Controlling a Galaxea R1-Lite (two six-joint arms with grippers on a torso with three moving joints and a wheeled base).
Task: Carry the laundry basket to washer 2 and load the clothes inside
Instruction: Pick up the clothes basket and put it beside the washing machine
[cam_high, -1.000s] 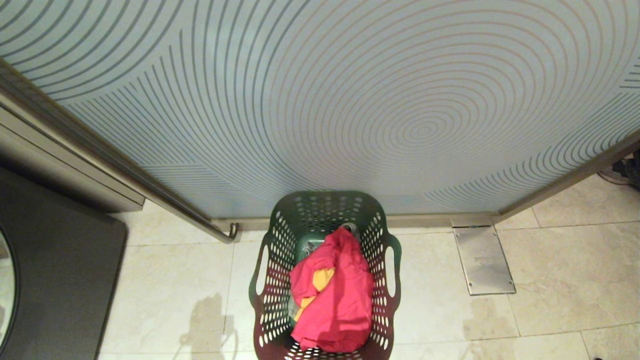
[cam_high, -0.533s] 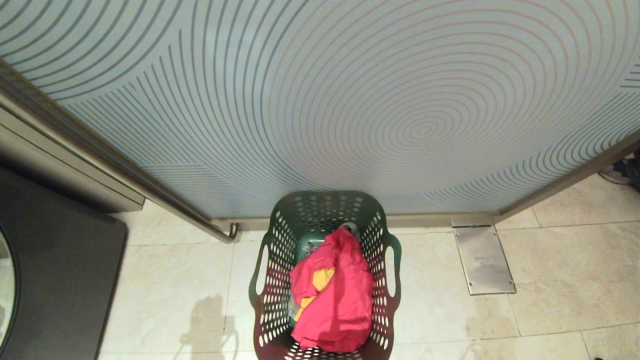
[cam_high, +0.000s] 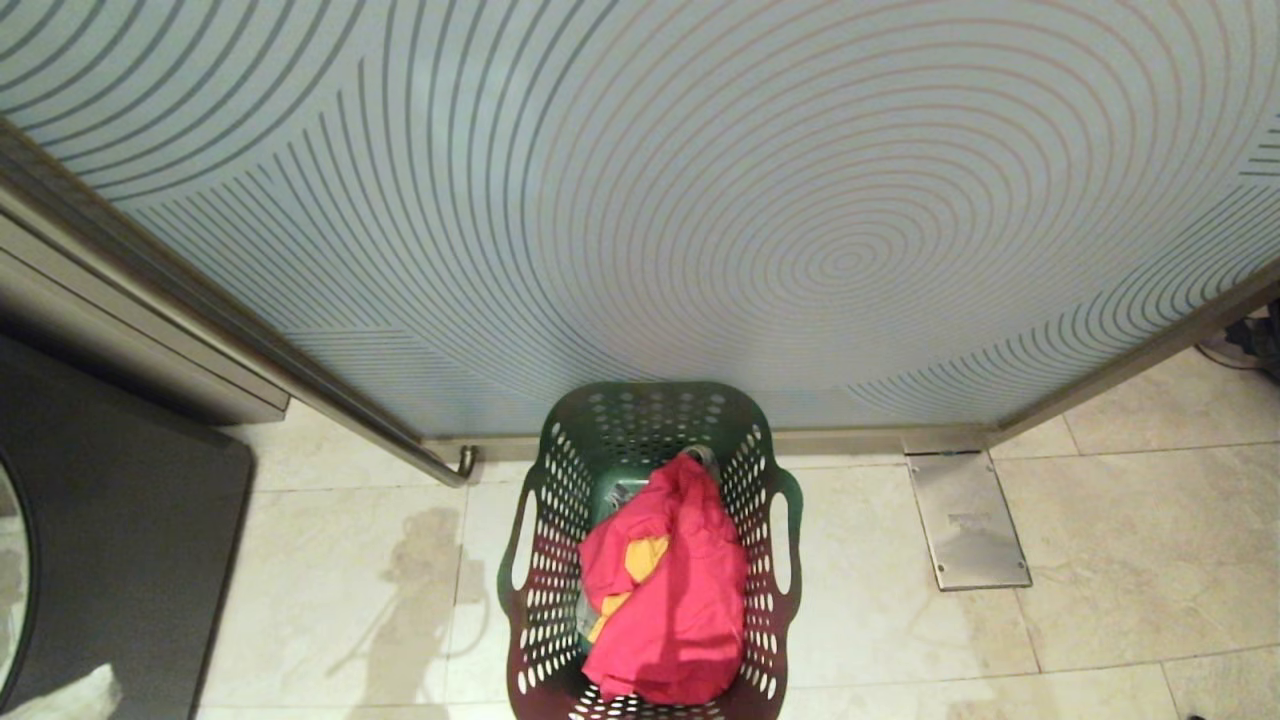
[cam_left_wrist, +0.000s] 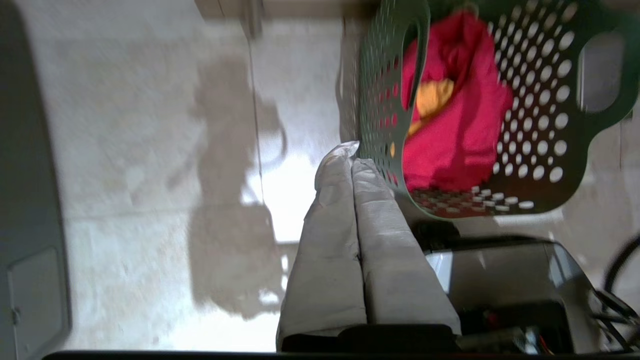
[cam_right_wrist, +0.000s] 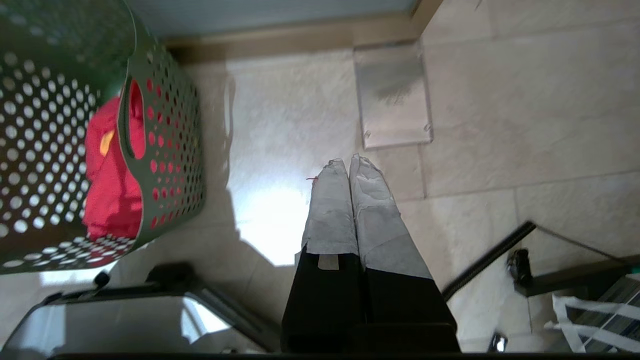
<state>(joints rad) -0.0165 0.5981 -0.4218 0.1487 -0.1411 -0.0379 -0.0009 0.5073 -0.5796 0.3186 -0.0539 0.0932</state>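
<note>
Laundry basket (cam_high: 650, 550), lower centre of the head view, on the tiled floor (cam_high: 1100, 560) holding the clothes (cam_high: 665, 590); unmoved, though a pale claw tip has newly entered the lower-left corner. Left wrist view: left claw (cam_left_wrist: 353, 156) pressed together, empty, beside the basket wall. Right wrist view: right claw (cam_right_wrist: 347, 162) together, empty, apart from the basket.

Right gripper (cam_right_wrist: 348, 165) closed, fingers pressed together, empty, over the tiled floor (cam_right_wrist: 500, 110). Laundry basket (cam_right_wrist: 165, 145) sits on the floor well apart from the gripper, pink-red clothes (cam_right_wrist: 107, 195) inside. Metal floor plate (cam_right_wrist: 392, 95) lies just beyond the gripper's tips.
</note>
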